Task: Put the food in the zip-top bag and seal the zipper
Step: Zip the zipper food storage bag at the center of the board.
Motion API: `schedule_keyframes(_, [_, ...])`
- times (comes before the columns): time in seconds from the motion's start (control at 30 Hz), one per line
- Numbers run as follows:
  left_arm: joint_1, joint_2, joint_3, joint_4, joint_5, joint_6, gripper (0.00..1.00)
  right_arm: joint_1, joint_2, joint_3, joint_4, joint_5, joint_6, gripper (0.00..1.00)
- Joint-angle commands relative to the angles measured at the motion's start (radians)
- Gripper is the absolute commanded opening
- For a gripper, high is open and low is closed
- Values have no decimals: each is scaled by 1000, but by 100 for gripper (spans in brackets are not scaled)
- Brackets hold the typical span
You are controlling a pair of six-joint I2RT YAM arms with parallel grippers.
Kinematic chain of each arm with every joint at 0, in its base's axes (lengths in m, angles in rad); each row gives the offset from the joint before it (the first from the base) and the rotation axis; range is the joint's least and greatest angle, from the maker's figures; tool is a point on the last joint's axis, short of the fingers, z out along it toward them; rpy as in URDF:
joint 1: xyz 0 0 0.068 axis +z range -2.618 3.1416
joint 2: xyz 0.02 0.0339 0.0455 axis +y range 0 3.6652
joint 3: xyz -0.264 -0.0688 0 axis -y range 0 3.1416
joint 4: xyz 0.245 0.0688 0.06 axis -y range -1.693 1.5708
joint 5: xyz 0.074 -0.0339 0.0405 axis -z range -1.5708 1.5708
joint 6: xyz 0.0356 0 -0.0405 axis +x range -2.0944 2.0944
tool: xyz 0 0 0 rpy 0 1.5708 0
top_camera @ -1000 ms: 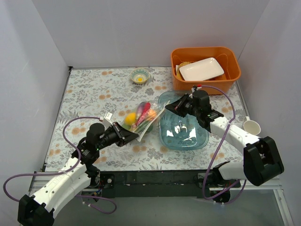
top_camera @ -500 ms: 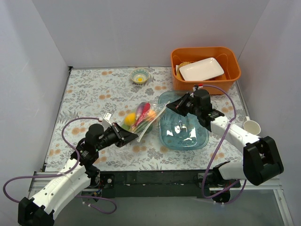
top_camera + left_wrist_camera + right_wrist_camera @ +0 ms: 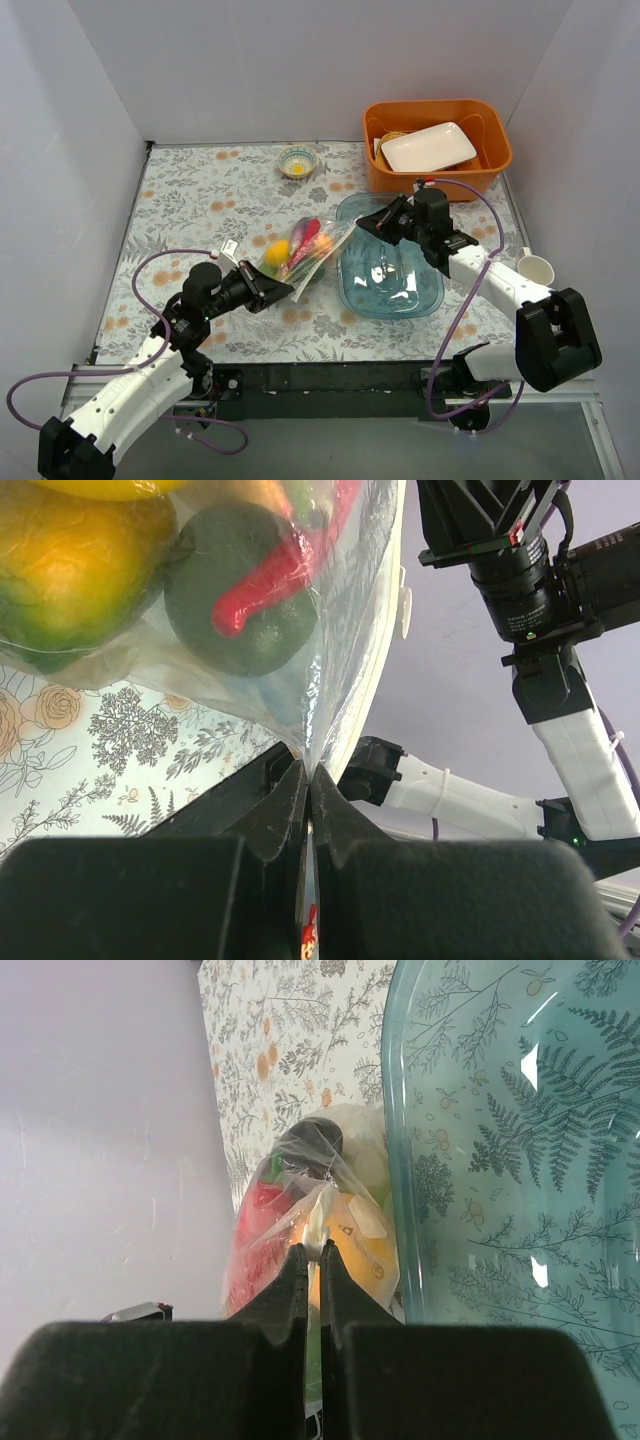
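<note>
- Clear, crinkly plastic is clamped between the closed jaws of my left gripper (image 3: 305, 775). I hold the zip-top bag (image 3: 305, 250) by its near corner, to the left of the blue tray (image 3: 425, 300).
- The food is inside the bag. A red chilli (image 3: 265, 595) lies across a dark green lime (image 3: 245, 630), with an orange fruit (image 3: 60, 560) beside them. The overhead view also shows a yellow lemon (image 3: 277, 250).
- The bag is stretched between my two grippers, just left of the tray, and its far corner reaches the tray's far-left rim.
- My right gripper (image 3: 313, 1255) is closed on that far corner, nipping the whitish zipper (image 3: 317, 1218).
- I judge that the filling is finished and the sealing is in hand. I cannot tell whether the strip is pressed shut along its length.
- The next move calls for one pinch to anchor its end while the other slides firmly along the strip. The bag must stay taut so the track does not buckle.
- The tray's rim lies right under my right fingers, so a low slide could catch on it. The flowered cloth left of the tray offers open room.
- Beyond the tray, the orange bin (image 3: 500, 150) stands near my right wrist. The small bowl (image 3: 298, 160), farther left, is well apart.
</note>
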Motion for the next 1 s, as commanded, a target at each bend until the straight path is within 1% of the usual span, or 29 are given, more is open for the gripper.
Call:
schedule_keyframes(0.0, [4, -9, 1, 9, 0, -7, 0, -29, -1, 43, 39, 44, -21, 3])
schedule_keyframes(0.13, [3, -56, -19, -20, -23, -21, 0, -43, -1, 24, 68, 45, -11, 3])
schedule_keyframes(0.23, [4, -63, -22, -22, -20, -27, 0, -51, 6, 27, 72, 42, -12, 3])
schedule_keyframes(0.6, [4, -44, -2, -24, -17, -7, 0, -58, 34, 53, 66, 39, -31, 3])
schedule_keyframes(0.9, [7, -1, 24, -7, -2, 14, 0, -58, 54, 81, 48, 5, -60, 4])
schedule_keyframes(0.97, [7, 15, 30, -2, -2, 19, 0, -58, 69, 95, 48, -25, -66, 4])
